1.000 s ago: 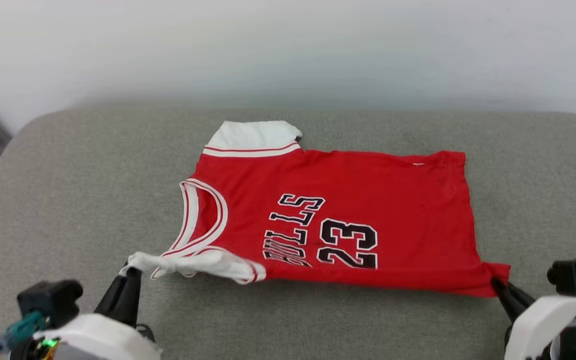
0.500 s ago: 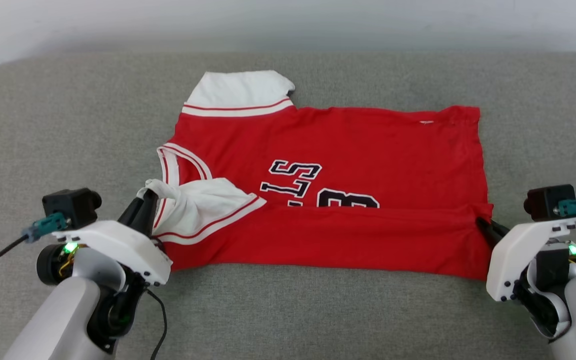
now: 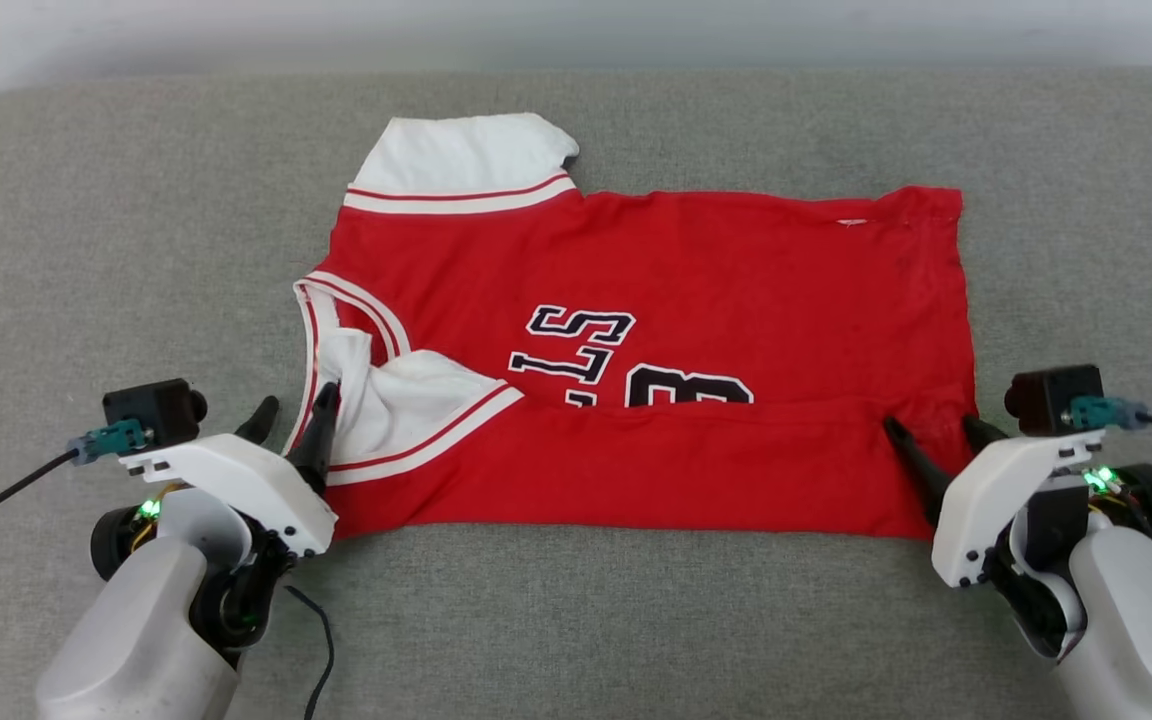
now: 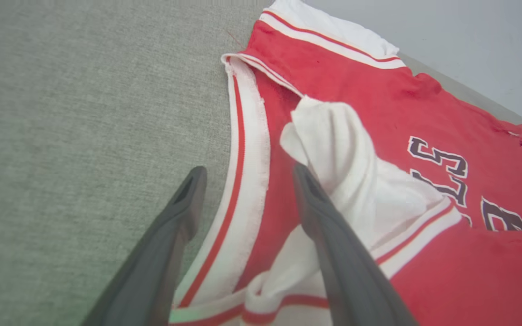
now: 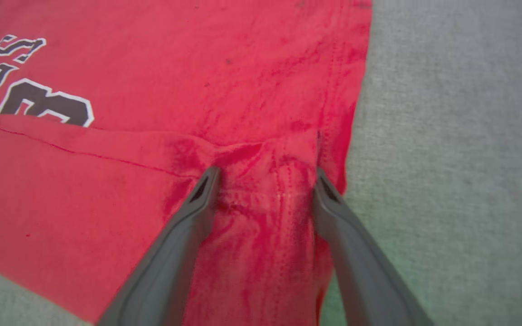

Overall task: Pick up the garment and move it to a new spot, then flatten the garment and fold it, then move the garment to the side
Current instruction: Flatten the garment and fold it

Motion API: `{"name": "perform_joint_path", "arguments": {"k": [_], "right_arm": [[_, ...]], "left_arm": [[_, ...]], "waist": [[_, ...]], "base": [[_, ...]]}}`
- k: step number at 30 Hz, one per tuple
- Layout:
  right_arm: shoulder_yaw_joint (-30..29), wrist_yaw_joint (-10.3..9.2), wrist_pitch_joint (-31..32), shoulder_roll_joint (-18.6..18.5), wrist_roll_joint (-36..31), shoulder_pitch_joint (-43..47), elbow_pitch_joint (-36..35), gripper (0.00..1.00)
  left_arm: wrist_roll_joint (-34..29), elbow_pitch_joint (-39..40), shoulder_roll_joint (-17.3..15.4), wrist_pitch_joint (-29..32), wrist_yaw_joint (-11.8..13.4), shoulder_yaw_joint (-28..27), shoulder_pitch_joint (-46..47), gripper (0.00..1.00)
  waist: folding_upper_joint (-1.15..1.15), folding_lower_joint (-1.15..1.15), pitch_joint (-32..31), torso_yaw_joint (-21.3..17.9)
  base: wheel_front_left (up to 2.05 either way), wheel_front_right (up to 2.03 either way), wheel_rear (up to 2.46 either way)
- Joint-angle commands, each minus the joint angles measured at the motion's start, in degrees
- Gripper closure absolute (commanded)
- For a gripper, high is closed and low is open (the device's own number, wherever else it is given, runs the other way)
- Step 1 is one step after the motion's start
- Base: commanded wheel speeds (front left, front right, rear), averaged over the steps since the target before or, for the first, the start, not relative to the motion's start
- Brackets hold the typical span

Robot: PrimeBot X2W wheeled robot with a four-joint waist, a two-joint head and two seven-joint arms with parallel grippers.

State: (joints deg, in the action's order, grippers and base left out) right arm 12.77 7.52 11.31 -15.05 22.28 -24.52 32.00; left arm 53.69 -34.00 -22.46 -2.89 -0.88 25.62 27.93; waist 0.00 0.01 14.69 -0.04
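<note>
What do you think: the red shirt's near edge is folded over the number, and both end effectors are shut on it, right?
Not quite. The left end effector, in the left wrist view, and the right end effector, in the right wrist view, are open, fingers spread. The near edge of the garment is folded over the number.

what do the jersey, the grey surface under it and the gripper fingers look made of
Jersey: soft matte fabric, probably a synthetic knit; it creases, folds over itself and shows stitched hems.
Grey surface: woven upholstery-like cloth, matte; fine flecked weave.
Fingers: smooth dark grey plastic or rubber, unclear which; faint sheen, rigid tapered shape.
</note>
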Motion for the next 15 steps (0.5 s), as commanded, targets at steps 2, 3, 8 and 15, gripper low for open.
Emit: {"name": "perform_joint_path", "arguments": {"k": [2, 3, 8, 15], "right_arm": [[0.2, -0.06, -4.9, -0.5, 1.0, 1.4, -0.3, 0.0], [0.0, -0.05, -7.2, -0.6, 1.3, 1.5, -1.0, 0.0], [-2.4, -0.05, -16.2, -0.7, 0.2, 3.7, -5.0, 0.0], [-8.2, -0.05, -18.8, 1.6, -4.0, 8.6, -14.3, 0.0]], "left_arm": [[0.3, -1.0, -0.4, -1.3, -0.6, -0.6, -0.2, 0.0], [0.3, -1.1, -0.8, -1.7, -0.6, -0.8, -0.4, 0.0], [0.1, 1.4, -3.5, -1.2, 0.0, -1.3, -2.0, 0.0], [1.2, 11.2, -10.0, 9.8, 2.9, -0.3, -4.8, 0.0]], "waist": [[0.0, -0.01, -1.6, -0.5], [0.0, -0.01, -2.2, -0.6], [0.0, -0.01, -5.3, -1.1], [0.0, -0.01, -8.0, -1.9]], "base": [[0.0, 0.0, 0.0], [0.0, 0.0, 0.0], [0.0, 0.0, 0.0], [0.0, 0.0, 0.0]]}}
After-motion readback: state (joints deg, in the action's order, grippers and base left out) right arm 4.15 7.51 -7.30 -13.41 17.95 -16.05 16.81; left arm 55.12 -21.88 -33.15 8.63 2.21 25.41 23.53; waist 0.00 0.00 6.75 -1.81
